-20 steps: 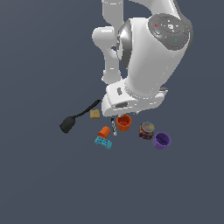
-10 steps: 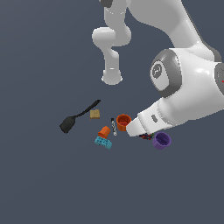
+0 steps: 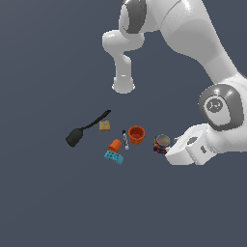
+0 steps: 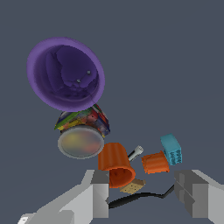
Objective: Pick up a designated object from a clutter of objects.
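The wrist view showed the purple cup (image 4: 65, 73) standing free, its mouth open toward the camera, just beside the multicoloured can (image 4: 83, 129) — nothing had a hold of it. The gripper (image 4: 142, 197) stood with its fingers (image 4: 99, 192) spread apart and empty, framing the orange cup (image 4: 116, 164) and the tan block (image 4: 133, 187) rather than the target. From the exterior view the arm's wrist (image 3: 190, 150) hid the purple cup altogether, hanging low by the can. I'd judge the pick hardly begun: lining up over the cup, closing and lifting all remained.
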